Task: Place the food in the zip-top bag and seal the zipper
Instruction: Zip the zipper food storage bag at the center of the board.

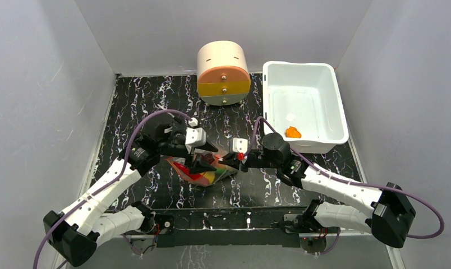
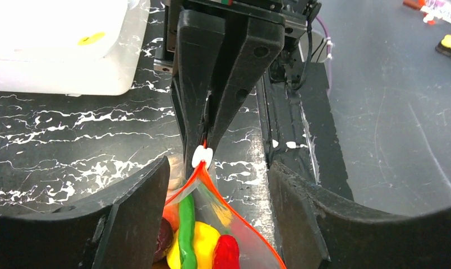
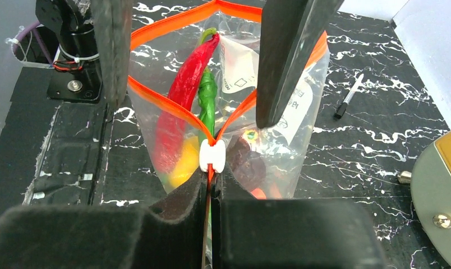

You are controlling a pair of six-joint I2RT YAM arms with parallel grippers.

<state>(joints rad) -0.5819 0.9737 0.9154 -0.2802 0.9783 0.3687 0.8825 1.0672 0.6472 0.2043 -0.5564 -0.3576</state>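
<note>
**Small clear crinkly zip-top bag point(image 1: 206, 176) between two arms**

Top view: the bag is held up over the black marbled table point(image 1: 139, 106).

Left wrist view: the left gripper point(image 2: 217, 216) stands with jaws apart, one beside each side of the bag's mouth.

Right wrist view: the right gripper point(image 3: 211, 189) is clenched on the thin orange-red zipper point(image 3: 156, 98), just behind the white slider point(image 3: 213, 156). A long red chili point(image 3: 181, 98) and a green chili point(image 3: 208, 98) are inside the bag.

orange zipper point(image 3: 170, 107), red chili point(image 3: 181, 95), black white-marbled table point(image 3: 380, 140)
</note>
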